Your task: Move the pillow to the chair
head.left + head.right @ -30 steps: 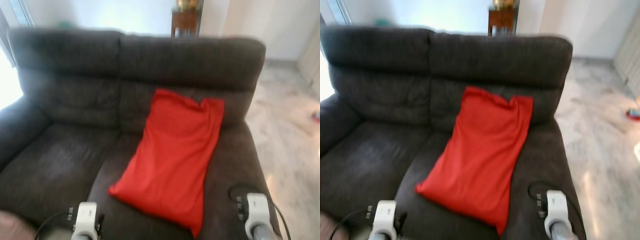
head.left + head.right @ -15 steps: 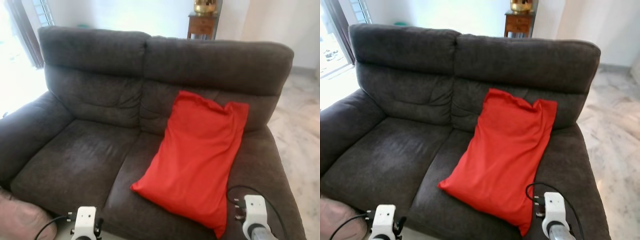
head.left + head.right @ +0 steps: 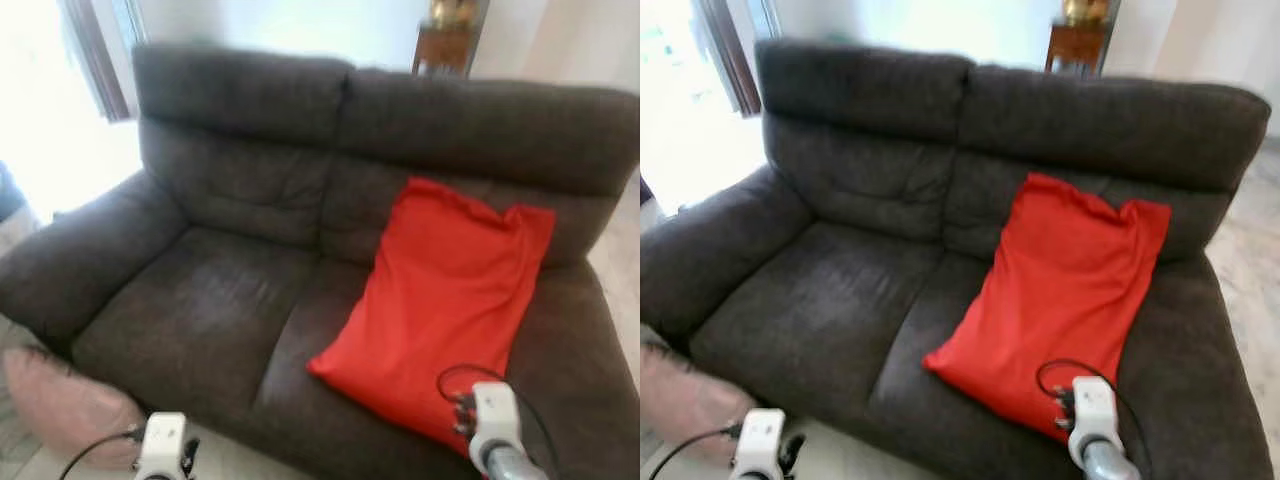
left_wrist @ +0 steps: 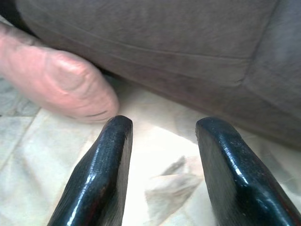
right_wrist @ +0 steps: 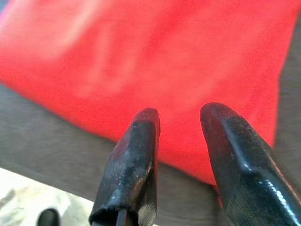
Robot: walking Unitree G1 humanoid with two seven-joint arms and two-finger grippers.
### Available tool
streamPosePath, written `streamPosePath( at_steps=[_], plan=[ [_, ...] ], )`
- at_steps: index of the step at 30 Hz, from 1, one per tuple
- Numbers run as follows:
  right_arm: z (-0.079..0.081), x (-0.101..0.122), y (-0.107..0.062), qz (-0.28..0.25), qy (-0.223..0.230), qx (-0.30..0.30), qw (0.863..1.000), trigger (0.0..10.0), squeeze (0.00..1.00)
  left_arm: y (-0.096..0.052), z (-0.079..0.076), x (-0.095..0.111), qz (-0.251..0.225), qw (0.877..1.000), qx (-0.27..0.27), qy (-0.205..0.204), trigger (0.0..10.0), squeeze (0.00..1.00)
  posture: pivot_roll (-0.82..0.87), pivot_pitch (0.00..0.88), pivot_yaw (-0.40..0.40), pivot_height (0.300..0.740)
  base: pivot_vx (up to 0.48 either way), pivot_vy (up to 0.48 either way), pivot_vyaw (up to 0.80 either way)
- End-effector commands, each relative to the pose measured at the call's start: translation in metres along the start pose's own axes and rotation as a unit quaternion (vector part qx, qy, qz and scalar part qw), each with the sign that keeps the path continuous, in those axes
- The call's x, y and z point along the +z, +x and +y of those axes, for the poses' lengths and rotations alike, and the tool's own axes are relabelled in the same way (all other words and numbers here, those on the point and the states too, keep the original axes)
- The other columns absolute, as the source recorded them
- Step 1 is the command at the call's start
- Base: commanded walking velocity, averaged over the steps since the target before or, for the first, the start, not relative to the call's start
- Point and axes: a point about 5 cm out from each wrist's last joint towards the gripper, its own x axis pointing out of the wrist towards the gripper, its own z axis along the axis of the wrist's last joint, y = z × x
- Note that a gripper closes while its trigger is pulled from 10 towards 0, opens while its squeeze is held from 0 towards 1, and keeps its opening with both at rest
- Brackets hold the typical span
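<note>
Dark grey 2-seat sofa point(image 3: 230, 290) on pale marble floor point(image 4: 56, 188), wood side table point(image 3: 447, 45) behind it. Red pillow point(image 3: 440, 300) leans on the right seat & backrest. Left gripper point(image 4: 162, 141) has fingers apart over the floor near a pink cushion point(image 4: 56, 82); right gripper point(image 5: 181, 141) has fingers apart, just above the pillow's lower edge. Head views are blurry.

We see the pillow point(image 3: 445, 300) lying on the sofa's point(image 3: 220, 300) right seat, leaning against its backrest; another cushion point(image 3: 65, 405) lies on the floor point(image 4: 28, 174), front-left.
</note>
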Motion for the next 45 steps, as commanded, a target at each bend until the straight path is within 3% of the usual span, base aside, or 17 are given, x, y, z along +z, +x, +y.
streamPosePath(
  at_steps=[1, 11, 19, 29, 35, 40, 45],
  plan=[
    [-0.007, -0.004, -0.002, 0.006, 0.003, -0.01, 1.0, 10.0, 0.0, 0.001, -0.007, 0.001, 0.008, 1.0, -0.009, -0.003, 10.0, 0.0, 0.05, 0.0, 0.016, 0.74, 0.0, 0.274, 0.0],
    [-0.006, -0.011, -0.004, 0.021, 0.006, -0.006, 1.0, 10.0, 0.0, 0.002, -0.006, -0.001, 0.02, 1.0, -0.011, -0.001, 10.0, 0.0, 0.03, 0.0, 0.02, 0.74, 0.0, 0.274, 0.0],
    [-0.007, -0.042, -0.014, 0.094, 0.024, -0.007, 0.995, 10.0, 0.0, 0.001, -0.01, -0.012, 0.079, 0.997, -0.021, -0.002, 10.0, 0.0, 0.02, 0.0, 0.027, 0.74, 0.0, 0.274, 0.0],
    [-0.004, -0.046, -0.015, 0.1, 0.04, 0.0, 0.994, 10.0, 0.0, -0.003, -0.01, -0.022, 0.106, 0.994, -0.017, -0.007, 10.0, 0.0, 0.01, 0.0, 0.03, 0.74, 0.0, 0.273, 0.0],
    [-0.012, -0.05, -0.018, 0.113, 0.047, -0.01, 0.992, 10.0, 0.0, -0.004, -0.009, -0.025, 0.112, 0.994, -0.01, -0.017, 10.0, 0.0, 0.02, 0.0, 0.025, 0.74, 0.0, 0.274, 0.0],
    [-0.02, -0.052, -0.02, 0.119, 0.053, -0.016, 0.991, 10.0, 0.0, -0.009, -0.001, -0.034, 0.124, 0.992, -0.005, -0.019, 10.0, 0.0, 0.02, 0.0, 0.022, 0.74, 0.0, 0.276, 0.0],
    [-0.017, -0.052, -0.019, 0.125, 0.054, -0.016, 0.991, 10.0, 0.0, -0.012, 0.005, -0.039, 0.13, 0.991, -0.003, -0.019, 10.0, 0.0, 0.02, 0.0, 0.024, 0.74, 0.0, 0.277, 0.0]
  ],
)
